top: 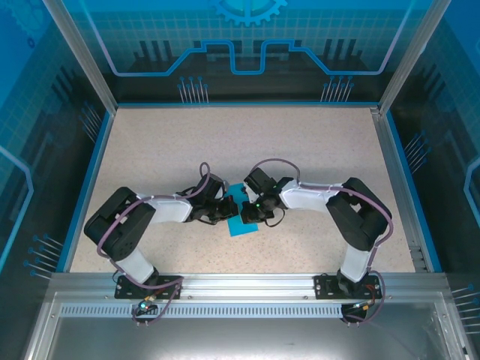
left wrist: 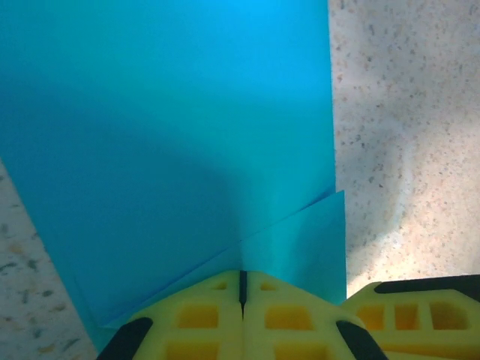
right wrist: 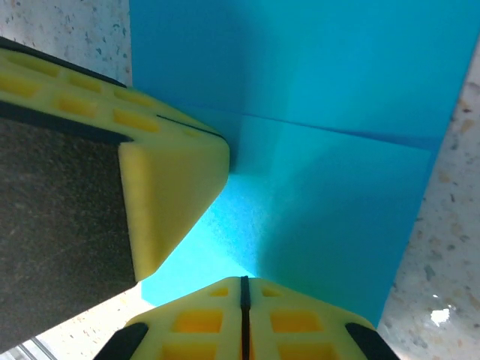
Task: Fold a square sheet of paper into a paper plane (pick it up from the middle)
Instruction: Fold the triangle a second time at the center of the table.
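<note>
Paper-folding is at an early crease, by my reading; the thin bright cyan-blue square sheet of paper [top: 241, 225] lies on the speckled beige tabletop [top: 247, 142] near the front middle, between the two arms. It is no dart yet; the wrist views show one flap [left wrist: 300, 240] doubled over the sheet, its slanted edge running to the tips.

The left gripper [left wrist: 242, 281] has its yellow jaws pressed together, only a thin slit between them, and its tips meet the paper at the flap's edge; the right gripper [right wrist: 242, 289] is closed the same way, just beside it on the same sheet. Whether either nips a layer or merely presses down, I cannot tell.

Next, I judge, the fold wants flattening; one closed tip should pin the sheet while the other runs along the crease, lightly, so the paper does not slide or wrinkle.
</note>
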Controlling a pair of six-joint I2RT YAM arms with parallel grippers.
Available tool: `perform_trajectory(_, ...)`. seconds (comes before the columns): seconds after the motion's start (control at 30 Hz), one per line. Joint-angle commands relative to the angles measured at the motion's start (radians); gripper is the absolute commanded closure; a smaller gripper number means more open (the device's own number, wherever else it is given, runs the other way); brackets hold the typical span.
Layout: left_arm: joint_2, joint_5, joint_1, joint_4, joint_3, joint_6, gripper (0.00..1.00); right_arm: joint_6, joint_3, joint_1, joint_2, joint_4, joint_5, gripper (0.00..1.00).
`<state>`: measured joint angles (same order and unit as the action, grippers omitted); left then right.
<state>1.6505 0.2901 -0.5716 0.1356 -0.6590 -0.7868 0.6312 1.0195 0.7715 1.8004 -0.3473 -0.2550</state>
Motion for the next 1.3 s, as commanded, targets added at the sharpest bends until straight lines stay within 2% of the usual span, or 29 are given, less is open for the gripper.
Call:
perform_trajectory(0.0,0.009,-0.047,-0.003,-0.039,0.006,0.001,0.96,-0.004,0.015,-0.006,0.033,0.000,-0.017,0.91)
perform_trajectory(0.3,0.031,-0.083,-0.002,-0.078,0.002,-0.011,0.97,-0.043,-0.041,-0.018,0.025,-0.067,-0.010,0.92)
perform_trajectory(0.67,0.043,-0.090,-0.003,-0.083,0.009,-0.008,0.97,-0.039,-0.240,-0.073,-0.124,-0.072,-0.010,0.92)
perform_trajectory(0.9,0.017,-0.057,-0.003,-0.079,-0.014,-0.006,0.95,-0.015,-0.250,-0.077,-0.203,-0.051,0.007,0.91)
perform_trajectory(1.0,-0.028,-0.028,-0.003,-0.084,-0.042,-0.006,0.90,-0.001,-0.218,-0.077,-0.247,-0.016,0.036,0.90)
perform_trajectory(1.07,-0.064,-0.020,-0.003,-0.096,-0.055,-0.016,0.82,0.008,-0.197,-0.077,-0.249,0.011,0.046,0.88)
perform_trajectory(1.13,-0.106,-0.031,-0.003,-0.111,-0.055,-0.036,0.70,0.018,-0.172,-0.077,-0.237,0.028,0.072,0.83)
perform_trajectory(1.27,-0.176,-0.057,0.001,-0.134,-0.028,-0.061,0.61,0.025,-0.146,-0.082,-0.195,0.078,0.074,0.69)
